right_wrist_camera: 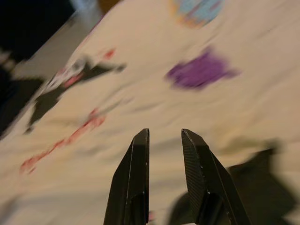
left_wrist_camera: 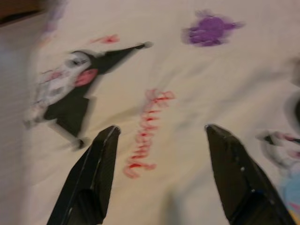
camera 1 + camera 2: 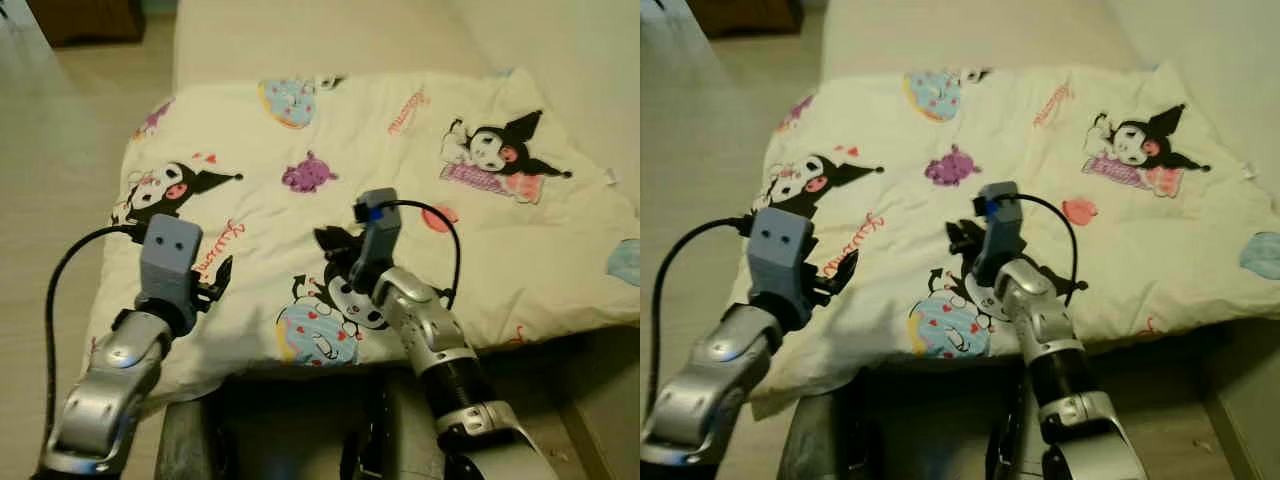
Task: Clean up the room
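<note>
Blanket (image 3: 400, 180), cream with cartoon prints, lies spread across the bed (image 3: 300, 35), its near edge hanging over the bed's near side. Left claw (image 2: 159, 140) hovers spread wide above the blanket's near left corner. Right claw (image 1: 165, 154), in a blurred view, appears narrowly parted over the blanket's near-middle.

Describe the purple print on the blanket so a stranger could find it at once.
A cream cartoon blanket covers the bed. Near its middle, just beyond the right gripper, sits a small purple blob. It is the only solid purple figure; the neighbouring prints are black-and-white characters or blue rounds.
</note>
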`<state>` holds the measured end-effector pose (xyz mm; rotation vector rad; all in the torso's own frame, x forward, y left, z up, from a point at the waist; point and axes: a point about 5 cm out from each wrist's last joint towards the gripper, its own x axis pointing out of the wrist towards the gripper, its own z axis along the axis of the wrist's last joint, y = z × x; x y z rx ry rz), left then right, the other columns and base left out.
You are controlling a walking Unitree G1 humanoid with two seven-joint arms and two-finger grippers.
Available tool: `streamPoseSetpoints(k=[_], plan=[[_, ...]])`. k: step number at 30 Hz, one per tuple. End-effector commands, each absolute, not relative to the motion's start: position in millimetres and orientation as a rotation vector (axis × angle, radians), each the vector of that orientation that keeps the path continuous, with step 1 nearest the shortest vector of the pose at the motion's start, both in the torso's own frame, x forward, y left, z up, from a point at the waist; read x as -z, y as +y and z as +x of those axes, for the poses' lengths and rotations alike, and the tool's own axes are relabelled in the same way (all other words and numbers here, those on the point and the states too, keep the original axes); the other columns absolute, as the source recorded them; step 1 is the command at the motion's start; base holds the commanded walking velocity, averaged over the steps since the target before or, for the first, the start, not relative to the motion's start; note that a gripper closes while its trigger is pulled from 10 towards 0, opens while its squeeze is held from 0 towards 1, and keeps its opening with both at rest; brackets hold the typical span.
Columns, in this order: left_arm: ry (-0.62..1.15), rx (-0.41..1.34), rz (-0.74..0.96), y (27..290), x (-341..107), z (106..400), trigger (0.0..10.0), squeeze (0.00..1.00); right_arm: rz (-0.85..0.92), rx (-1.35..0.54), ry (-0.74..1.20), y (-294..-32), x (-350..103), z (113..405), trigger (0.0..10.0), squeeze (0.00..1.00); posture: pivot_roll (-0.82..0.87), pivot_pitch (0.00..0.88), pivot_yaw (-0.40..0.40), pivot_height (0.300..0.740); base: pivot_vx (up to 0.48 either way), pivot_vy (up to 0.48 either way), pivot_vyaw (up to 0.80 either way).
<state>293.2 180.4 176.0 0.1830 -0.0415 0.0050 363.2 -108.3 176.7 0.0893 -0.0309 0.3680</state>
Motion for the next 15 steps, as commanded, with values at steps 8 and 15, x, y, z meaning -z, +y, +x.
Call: streamPoseSetpoints(k=[8, 15], plan=[[-0.066, -0.162, 0.209, 195.1, -169.1, 306.3, 10.0, 0.0, 0.036, -0.191, 0.026, -131.2, -123.8, 339.8, 10.0, 0.0, -0.04, 0.104, 0.024, 0.595, 0.0, 0.0, 0.0], [-0.095, -0.111, 0.207, 180.9, -161.1, 298.8, 10.0, 0.0, 0.019, -0.202, 0.046, -124.0, -116.0, 332.3, 10.0, 0.0, -0.04, 0.104, 0.018, 0.63, 0.0, 0.0, 0.0]])
